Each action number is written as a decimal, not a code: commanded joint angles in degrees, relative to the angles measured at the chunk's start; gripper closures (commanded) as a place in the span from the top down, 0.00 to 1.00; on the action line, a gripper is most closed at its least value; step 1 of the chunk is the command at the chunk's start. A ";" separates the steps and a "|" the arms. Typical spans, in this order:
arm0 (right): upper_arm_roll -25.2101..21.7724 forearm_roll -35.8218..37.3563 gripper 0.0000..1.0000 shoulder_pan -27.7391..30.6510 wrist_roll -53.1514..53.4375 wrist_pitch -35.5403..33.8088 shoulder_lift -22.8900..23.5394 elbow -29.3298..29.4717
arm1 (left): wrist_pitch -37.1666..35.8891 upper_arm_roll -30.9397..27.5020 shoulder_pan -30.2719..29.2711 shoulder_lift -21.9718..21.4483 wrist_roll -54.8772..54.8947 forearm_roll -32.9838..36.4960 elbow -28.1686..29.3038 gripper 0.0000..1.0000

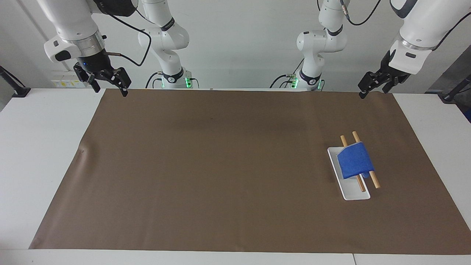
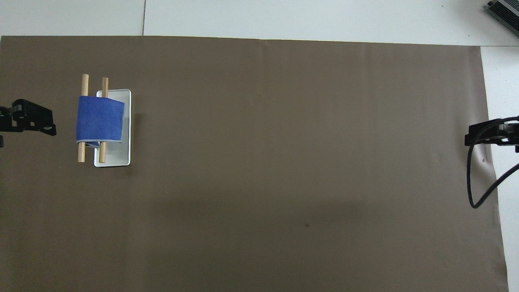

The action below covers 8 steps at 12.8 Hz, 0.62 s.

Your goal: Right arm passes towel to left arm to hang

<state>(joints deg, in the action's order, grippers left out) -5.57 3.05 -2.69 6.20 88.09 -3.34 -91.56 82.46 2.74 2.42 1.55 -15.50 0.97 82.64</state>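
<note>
Hovering right end effector (image 1: pixel 110 91): it is up in the air over the side edge of the brown mat (image 1: pixel 220 165), about midway along it, toward the right arm's end. Its two fingers are spread apart, with nothing between them.
Right arm (image 1: pixel 73 29): white, with a silver wrist ring, a small green light and a thin black cable (image 1: pixel 141 40) looping from the wrist. It waits, well apart from the towel.
Mat: it covers most of the counter, leaving pale strips along the edges. Its wide middle is bare.
White tray (image 1: pixel 353 193): a flat oblong on the mat, toward the left arm's end of the counter and about midway between the robots' edge and the edge away from them.
Wooden rods (image 1: pixel 374 181): two, side by side and parallel, raised above the tray and running along its length. Their ends stick out past the cloth at both ends.
Towel (image 1: pixel 355 162): blue, draped over both rods, its top stretched flat across them. One edge hangs down by the outer rod. Neither end effector touches it.
Left end effector (image 1: pixel 372 92): in the air over the mat's edge at the left arm's end of the counter, well clear of the towel. Its fingers stand spread and pinch nothing.
Left arm (image 1: pixel 415 33): white, coming down from above that edge.
</note>
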 commanded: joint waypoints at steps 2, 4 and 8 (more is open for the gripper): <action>0.21 -1.11 1.00 0.23 0.13 -0.38 0.18 0.51 | 4.99 -0.37 -0.05 -1.55 1.26 -1.40 3.15 1.00; 0.21 -1.11 1.00 0.23 0.13 -0.12 0.18 0.51 | 7.78 -0.45 -0.31 -1.55 1.26 -1.41 4.02 1.00; 0.21 -1.11 1.00 0.23 0.13 -0.11 0.00 -0.02 | 9.47 -0.63 -0.49 -1.64 1.44 -1.41 4.73 1.00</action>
<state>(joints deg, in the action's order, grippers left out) -5.57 3.04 -2.69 6.20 88.09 -3.34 -91.57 90.54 2.49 2.18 1.56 -15.29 0.57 85.33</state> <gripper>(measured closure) 0.000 0.000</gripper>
